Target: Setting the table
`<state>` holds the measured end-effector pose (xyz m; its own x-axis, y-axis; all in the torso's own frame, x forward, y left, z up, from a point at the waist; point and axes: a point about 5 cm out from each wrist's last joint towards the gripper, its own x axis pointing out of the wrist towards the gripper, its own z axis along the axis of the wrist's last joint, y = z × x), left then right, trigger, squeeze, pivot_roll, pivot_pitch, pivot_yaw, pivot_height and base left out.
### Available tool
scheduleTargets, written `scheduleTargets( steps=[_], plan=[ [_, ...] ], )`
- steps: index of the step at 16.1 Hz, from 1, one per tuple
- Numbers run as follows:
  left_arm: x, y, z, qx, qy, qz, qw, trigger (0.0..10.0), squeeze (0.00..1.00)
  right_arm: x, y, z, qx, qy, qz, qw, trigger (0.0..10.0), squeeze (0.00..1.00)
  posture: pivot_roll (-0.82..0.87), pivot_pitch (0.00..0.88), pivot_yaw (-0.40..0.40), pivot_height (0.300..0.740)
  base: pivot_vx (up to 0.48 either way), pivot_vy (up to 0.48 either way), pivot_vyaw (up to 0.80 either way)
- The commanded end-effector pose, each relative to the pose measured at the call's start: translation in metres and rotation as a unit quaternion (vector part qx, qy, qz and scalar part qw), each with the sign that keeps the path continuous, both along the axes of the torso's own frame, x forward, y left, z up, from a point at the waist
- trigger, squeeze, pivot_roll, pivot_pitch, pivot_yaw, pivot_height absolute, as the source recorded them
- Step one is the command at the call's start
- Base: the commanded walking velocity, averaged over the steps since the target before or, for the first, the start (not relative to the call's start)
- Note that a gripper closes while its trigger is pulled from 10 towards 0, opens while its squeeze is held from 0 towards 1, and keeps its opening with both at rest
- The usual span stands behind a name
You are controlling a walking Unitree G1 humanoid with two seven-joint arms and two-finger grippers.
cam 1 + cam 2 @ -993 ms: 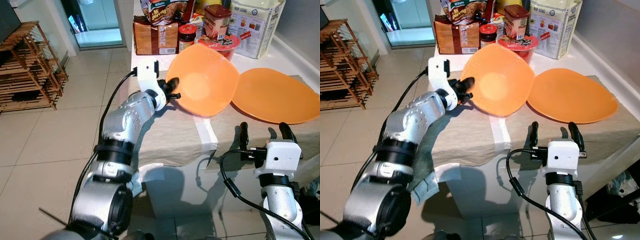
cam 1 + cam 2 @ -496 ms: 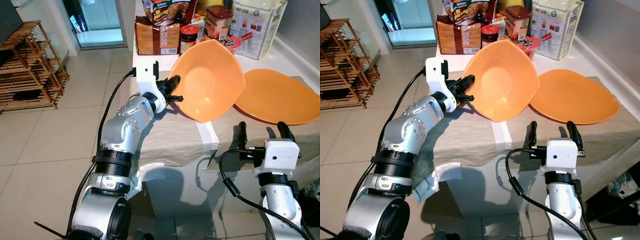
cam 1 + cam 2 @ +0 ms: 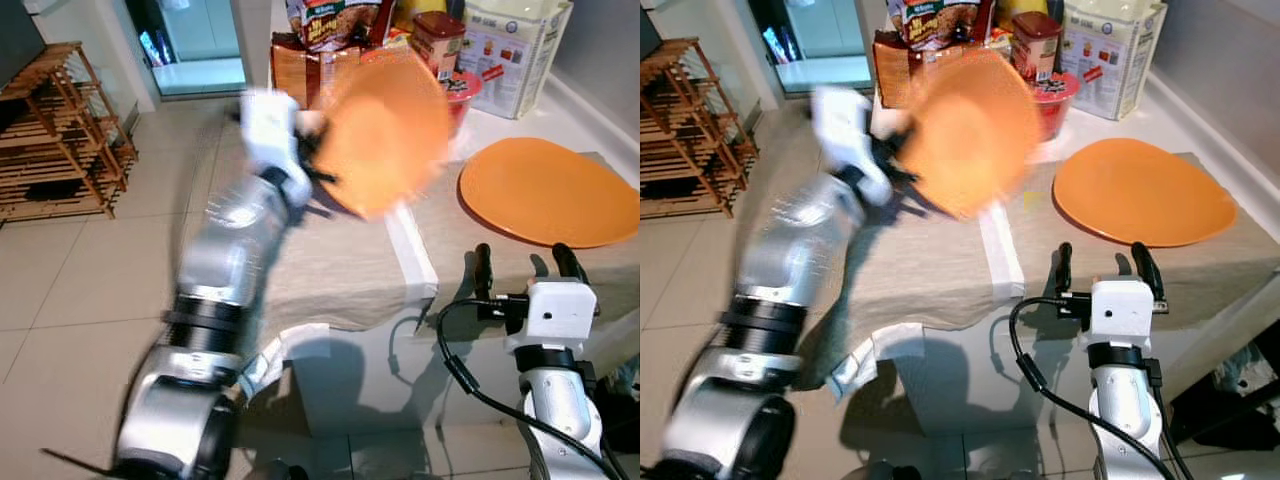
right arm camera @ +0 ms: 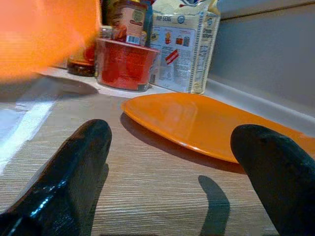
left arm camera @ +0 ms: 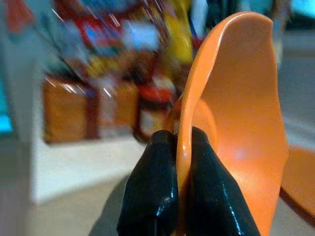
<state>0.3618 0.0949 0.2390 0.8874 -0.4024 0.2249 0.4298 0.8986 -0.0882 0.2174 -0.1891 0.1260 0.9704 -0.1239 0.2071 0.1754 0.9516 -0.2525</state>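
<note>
Smearing across the upper centre of the head views, the orange bowl [image 3: 385, 130] is lifted off the bench [image 3: 350, 265], its outline too blurred to trace. The left claw [image 5: 181, 162] is clenched on the bowl's rim, one black finger on each side. Lower right, the right claw [image 3: 1096, 262] is spread wide, grasping nothing, just short of the orange plate [image 3: 1138, 192]. Behind, grocery packets [image 3: 1110, 50] are cut off by the top edge.
</note>
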Motion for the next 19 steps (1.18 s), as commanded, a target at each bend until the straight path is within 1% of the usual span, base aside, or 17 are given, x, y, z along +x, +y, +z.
scheduleTargets(
  steps=[1, 2, 3, 4, 5, 6, 7, 8, 11, 12, 13, 14, 16, 18, 19],
  plan=[
    [-0.002, 0.005, 0.015, -0.022, -0.030, 0.008, 0.999, 0.0, 0.33, 0.003, 0.003, 0.001, 0.000, -0.005, 0.010, 1.000, 10.0, 0.00, -0.16, 0.000, 0.077, 0.727, 0.000, 0.000, 0.00],
    [-0.002, 0.006, 0.016, -0.028, -0.030, 0.010, 0.999, 0.0, 0.35, 0.004, 0.003, 0.001, 0.000, -0.005, 0.011, 1.000, 10.0, 0.00, -0.16, 0.000, 0.077, 0.727, 0.000, 0.000, 0.00],
    [-0.003, 0.008, 0.017, -0.033, -0.032, 0.013, 0.999, 0.0, 0.35, 0.004, 0.004, 0.001, 0.000, -0.006, 0.011, 1.000, 10.0, 0.00, -0.16, 0.000, 0.077, 0.727, 0.000, 0.000, 0.00],
    [-0.004, 0.017, 0.020, -0.016, -0.055, 0.042, 0.997, 0.0, 0.35, 0.006, 0.004, 0.001, 0.000, -0.007, 0.012, 1.000, 10.0, 0.00, -0.15, 0.001, 0.075, 0.727, 0.000, 0.000, 0.00],
    [-0.004, 0.022, 0.020, 0.009, -0.070, 0.053, 0.996, 0.0, 0.35, 0.006, 0.004, 0.001, 0.000, -0.007, 0.012, 1.000, 10.0, 0.00, -0.15, 0.000, 0.075, 0.727, 0.000, 0.000, 0.00],
    [-0.005, 0.024, 0.016, 0.041, -0.084, 0.056, 0.994, 0.0, 0.34, 0.006, 0.004, 0.001, 0.001, -0.007, 0.013, 1.000, 10.0, 0.00, -0.14, 0.000, 0.073, 0.727, 0.000, 0.000, 0.00],
    [-0.007, 0.023, 0.010, 0.060, -0.083, 0.049, 0.994, 0.0, 0.33, 0.007, 0.004, 0.001, 0.001, -0.007, 0.013, 1.000, 10.0, 0.00, -0.14, 0.000, 0.072, 0.727, 0.000, 0.000, 0.00],
    [-0.008, 0.021, 0.003, 0.056, -0.070, 0.041, 0.995, 0.0, 0.32, 0.007, 0.004, 0.001, 0.001, -0.007, 0.013, 1.000, 10.0, 0.00, -0.14, 0.000, 0.072, 0.727, 0.000, 0.000, 0.00],
    [-0.011, 0.015, -0.005, 0.049, -0.055, 0.026, 0.997, 0.0, 0.31, 0.008, 0.006, 0.000, 0.004, -0.008, 0.015, 1.000, 10.0, 0.00, -0.14, 0.000, 0.071, 0.727, 0.000, 0.000, 0.00],
    [-0.012, 0.013, -0.007, 0.044, -0.051, 0.018, 0.998, 0.0, 0.31, 0.009, 0.007, -0.001, 0.016, -0.006, 0.018, 1.000, 10.0, 0.00, -0.14, 0.002, 0.068, 0.727, -0.379, 0.000, 0.00],
    [-0.013, 0.010, -0.012, 0.041, -0.047, 0.007, 0.998, 0.0, 0.32, 0.010, 0.009, -0.004, 0.055, 0.003, 0.028, 0.998, 10.0, 0.00, -0.14, 0.003, 0.066, 0.727, -0.315, 0.000, 0.00],
    [-0.013, 0.010, -0.013, 0.044, -0.047, 0.006, 0.998, 0.0, 0.32, 0.010, 0.010, -0.004, 0.058, 0.004, 0.031, 0.998, 10.0, 0.00, -0.14, 0.003, 0.066, 0.727, -0.315, 0.000, 0.00],
    [-0.013, 0.009, -0.012, 0.045, -0.049, 0.007, 0.998, 0.0, 0.35, 0.010, 0.012, -0.004, 0.067, 0.008, 0.042, 0.997, 10.0, 0.00, -0.14, 0.006, 0.066, 0.727, -0.298, 0.000, 0.00],
    [-0.013, 0.008, -0.012, 0.046, -0.050, 0.005, 0.998, 0.0, 0.38, 0.010, 0.014, -0.004, 0.067, 0.010, 0.048, 0.997, 10.0, 0.00, -0.14, 0.006, 0.066, 0.727, 0.000, 0.000, 0.00],
    [-0.013, 0.008, -0.013, 0.047, -0.050, 0.004, 0.998, 0.0, 0.42, 0.010, 0.015, -0.004, 0.067, 0.011, 0.050, 0.996, 10.0, 0.00, -0.14, 0.006, 0.066, 0.727, 0.000, 0.000, 0.00]
  ],
)
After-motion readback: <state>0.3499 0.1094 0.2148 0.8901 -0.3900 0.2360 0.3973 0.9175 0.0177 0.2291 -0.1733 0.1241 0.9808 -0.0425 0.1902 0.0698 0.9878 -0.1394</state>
